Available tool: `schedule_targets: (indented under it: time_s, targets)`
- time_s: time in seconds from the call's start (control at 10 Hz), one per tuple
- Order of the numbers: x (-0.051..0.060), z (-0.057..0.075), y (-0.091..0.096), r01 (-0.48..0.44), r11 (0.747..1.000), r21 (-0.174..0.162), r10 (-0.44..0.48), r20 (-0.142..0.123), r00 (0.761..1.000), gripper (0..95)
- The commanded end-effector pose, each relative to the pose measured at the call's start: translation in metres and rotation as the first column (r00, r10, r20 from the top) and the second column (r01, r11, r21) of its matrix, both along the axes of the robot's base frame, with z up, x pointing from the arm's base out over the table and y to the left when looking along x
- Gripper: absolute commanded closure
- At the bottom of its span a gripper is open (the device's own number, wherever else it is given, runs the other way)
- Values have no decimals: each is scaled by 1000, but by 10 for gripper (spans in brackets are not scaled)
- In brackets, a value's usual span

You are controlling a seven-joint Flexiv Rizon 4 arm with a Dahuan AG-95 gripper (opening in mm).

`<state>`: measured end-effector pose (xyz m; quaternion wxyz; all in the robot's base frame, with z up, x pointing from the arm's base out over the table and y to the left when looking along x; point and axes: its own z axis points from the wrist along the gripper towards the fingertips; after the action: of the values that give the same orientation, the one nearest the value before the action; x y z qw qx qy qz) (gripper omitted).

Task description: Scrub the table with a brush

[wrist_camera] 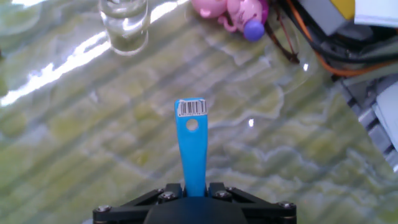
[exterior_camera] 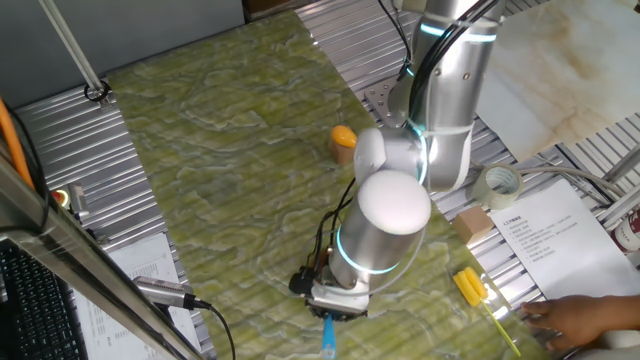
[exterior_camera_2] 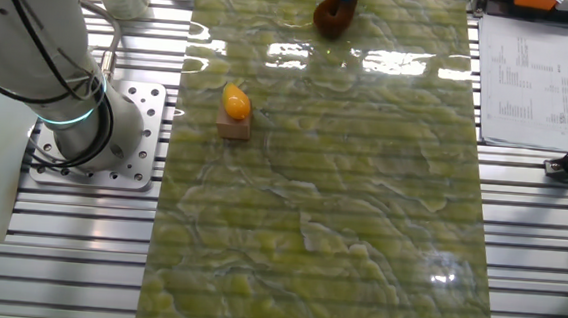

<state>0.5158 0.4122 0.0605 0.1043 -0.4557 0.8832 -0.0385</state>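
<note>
Clamping slim blue plastic brush (wrist_camera: 191, 146) handle, claw (wrist_camera: 194, 194) above glossy green-yellow marbled table (wrist_camera: 93, 143).

— What's the table (exterior_camera_2: 360, 214) like?
— Green-yellow marbled sheet. A wooden block (exterior_camera_2: 233, 127) with an orange object (exterior_camera_2: 235, 101) on top, left side. Brush (exterior_camera_2: 334, 12) bristles hover at the far edge.
— Anything else?
— A glass (wrist_camera: 124, 25) and pink toy (wrist_camera: 233, 12).

Silver-white rounded arm (exterior_camera: 395, 205), glowing cyan joint rings, black cables, black screw-studded pincer (wrist_camera: 194, 198) mount
</note>
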Motion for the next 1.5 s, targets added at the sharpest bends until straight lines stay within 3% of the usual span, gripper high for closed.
schedule_targets:
  time_s: [0.1, 0.3, 0.7, 1.0, 1.5]
  targets:
    - [6, -2, 3, 4, 1000, -3, -4, 11, 1000, 950]
    - [4, -4, -1, -21, 1000, -11, 22, 11, 1000, 950]
    - [-12, -13, -14, -51, 999, -15, 51, 11, 999, 950]
    - [-28, -16, -25, -71, 997, -21, 71, 3, 997, 950]
    - [-67, -15, -42, -112, 993, -37, 112, -11, 994, 950]
